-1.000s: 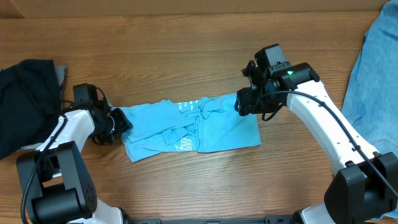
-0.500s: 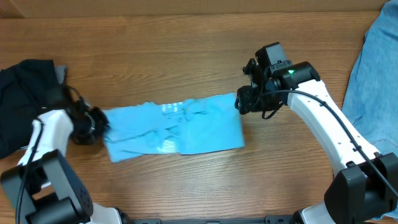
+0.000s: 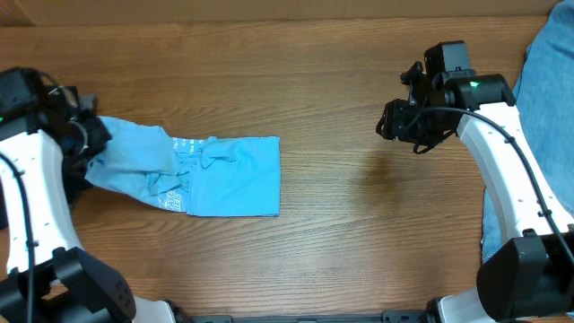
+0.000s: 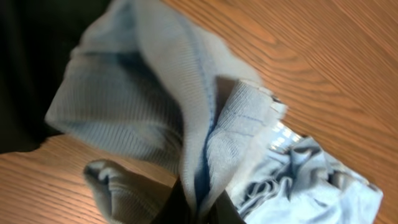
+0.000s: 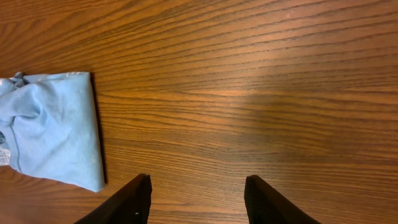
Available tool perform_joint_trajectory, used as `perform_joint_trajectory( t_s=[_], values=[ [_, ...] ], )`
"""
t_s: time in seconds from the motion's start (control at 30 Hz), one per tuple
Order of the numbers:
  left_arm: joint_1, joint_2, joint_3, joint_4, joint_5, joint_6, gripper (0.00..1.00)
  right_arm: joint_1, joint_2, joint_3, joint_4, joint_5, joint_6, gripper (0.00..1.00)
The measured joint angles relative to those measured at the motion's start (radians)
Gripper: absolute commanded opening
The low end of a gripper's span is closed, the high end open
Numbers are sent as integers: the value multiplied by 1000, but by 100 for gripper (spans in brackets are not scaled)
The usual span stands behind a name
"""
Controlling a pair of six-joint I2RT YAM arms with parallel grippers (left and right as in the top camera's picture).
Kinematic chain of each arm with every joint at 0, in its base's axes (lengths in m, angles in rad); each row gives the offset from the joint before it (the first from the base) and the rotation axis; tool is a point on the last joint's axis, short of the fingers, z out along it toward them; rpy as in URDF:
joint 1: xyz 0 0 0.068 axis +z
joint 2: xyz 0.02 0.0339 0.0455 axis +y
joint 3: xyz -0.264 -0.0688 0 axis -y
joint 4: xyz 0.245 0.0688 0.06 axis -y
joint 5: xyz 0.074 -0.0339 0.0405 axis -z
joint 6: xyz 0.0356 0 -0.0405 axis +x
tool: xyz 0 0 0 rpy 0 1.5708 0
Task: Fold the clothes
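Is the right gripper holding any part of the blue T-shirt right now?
No, the right gripper stands open over the bare wooden table, apart from the blue T-shirt.

Probably a robotics lab bench, folks, though the view is tight: wood-grain counter (image 3: 314, 72), white left arm (image 3: 31, 197) and right arm (image 3: 516, 175) based at its near edge, denim jeans (image 3: 552, 99) heaped aside.
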Motion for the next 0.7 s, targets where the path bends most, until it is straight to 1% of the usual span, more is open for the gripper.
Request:
perform_joint_trajectory(
  t_s=[0.03, 0.13, 0.2, 0.3, 0.43, 0.6, 0.7],
  values=[
    [-31, 0, 7, -10, -3, 0, 4, 0, 0, 0, 0, -1, 0, 53],
    [-191, 0, 18, -27, -10, 0, 4, 0, 0, 0, -11, -1, 0, 53],
    [-337, 0, 18, -28, -46, -5, 5, 0, 0, 0, -17, -1, 0, 53],
    [-497, 0, 19, -27, -108, -32, 4, 0, 0, 0, -20, -1, 0, 52],
    [-654, 32, 19, -16, -127, -84, 4, 0, 0, 0, -37, -1, 0, 53],
    [-742, 108, 19, -8, -144, -176, 5, 0, 0, 0, -58, 0, 0, 53],
    [-768, 136, 19, -8, -146, -219, 4, 0, 0, 0, -66, -1, 0, 53]
  ],
)
